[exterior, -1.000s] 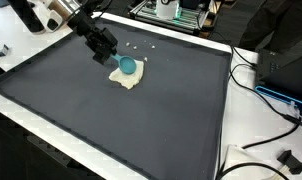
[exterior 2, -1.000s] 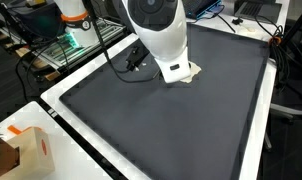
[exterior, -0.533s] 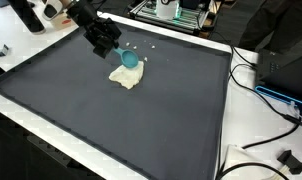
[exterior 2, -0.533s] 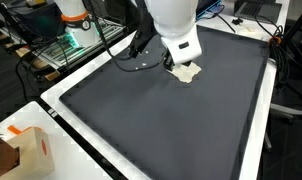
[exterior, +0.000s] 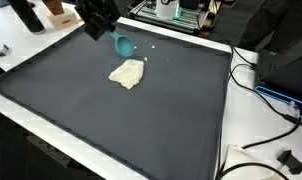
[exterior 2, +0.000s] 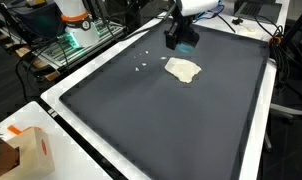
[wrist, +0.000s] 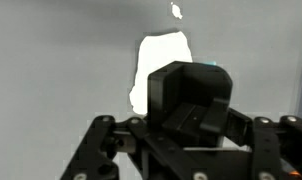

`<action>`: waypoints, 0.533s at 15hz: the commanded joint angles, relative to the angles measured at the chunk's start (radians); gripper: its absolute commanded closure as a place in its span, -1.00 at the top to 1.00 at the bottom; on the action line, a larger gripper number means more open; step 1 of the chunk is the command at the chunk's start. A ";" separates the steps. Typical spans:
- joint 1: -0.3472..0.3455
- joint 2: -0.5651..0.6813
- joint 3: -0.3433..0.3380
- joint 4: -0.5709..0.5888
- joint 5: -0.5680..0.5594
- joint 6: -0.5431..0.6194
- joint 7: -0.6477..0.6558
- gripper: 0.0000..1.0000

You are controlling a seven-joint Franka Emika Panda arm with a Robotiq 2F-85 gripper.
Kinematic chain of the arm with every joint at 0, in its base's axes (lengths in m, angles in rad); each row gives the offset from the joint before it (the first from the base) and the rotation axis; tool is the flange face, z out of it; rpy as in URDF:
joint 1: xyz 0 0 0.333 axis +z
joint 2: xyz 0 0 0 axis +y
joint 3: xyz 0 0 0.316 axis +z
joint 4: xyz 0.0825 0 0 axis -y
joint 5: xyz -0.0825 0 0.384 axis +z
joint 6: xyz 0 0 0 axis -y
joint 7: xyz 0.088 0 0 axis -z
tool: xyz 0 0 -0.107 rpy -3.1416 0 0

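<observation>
- The gripper (exterior: 111,33) is clamped down on a small teal object (exterior: 122,43). I can't say for sure what it is, but it reads like a little cup or scoop.
- In an exterior view the jaws are partly closed around it, with the teal bit poking out below the fingers. The same grip shows from the opposite angle, gripper (exterior 2: 181,38) with a bit of teal at its lower edge.
- The teal object is up in the air, clear of the black mat (exterior: 141,120). It sits over the far part of the mat, near the back edge.
- A cream cloth (exterior: 128,73) lies flat and a bit crumpled on the mat. It's near the teal object but not touching it, and it lies a little closer to the camera in that view.
- In an exterior view the cream cloth (exterior 2: 183,69) sits just in front of the gripper, apart from it.
- A few tiny white specks (exterior: 154,47) are scattered on the mat beyond the cloth. They also show up as white dots (exterior 2: 143,67) off to one side of the cloth.
- The wrist view is mostly dark gripper body filling the lower half, and the cream cloth (wrist: 159,60) shows as a bright patch behind it. The grip itself is hard to read there.
- Other stuff around: the mat sits on a white table (exterior: 229,150), black cables (exterior: 266,95) run along one side, and a cardboard box (exterior 2: 26,150) sits at a corner.
</observation>
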 commanded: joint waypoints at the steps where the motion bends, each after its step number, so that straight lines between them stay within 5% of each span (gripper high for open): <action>1: 0.056 -0.078 -0.027 -0.024 -0.127 -0.046 0.162 -0.61; 8: 0.130 -0.117 -0.023 0.040 -0.344 -0.199 0.402 -0.61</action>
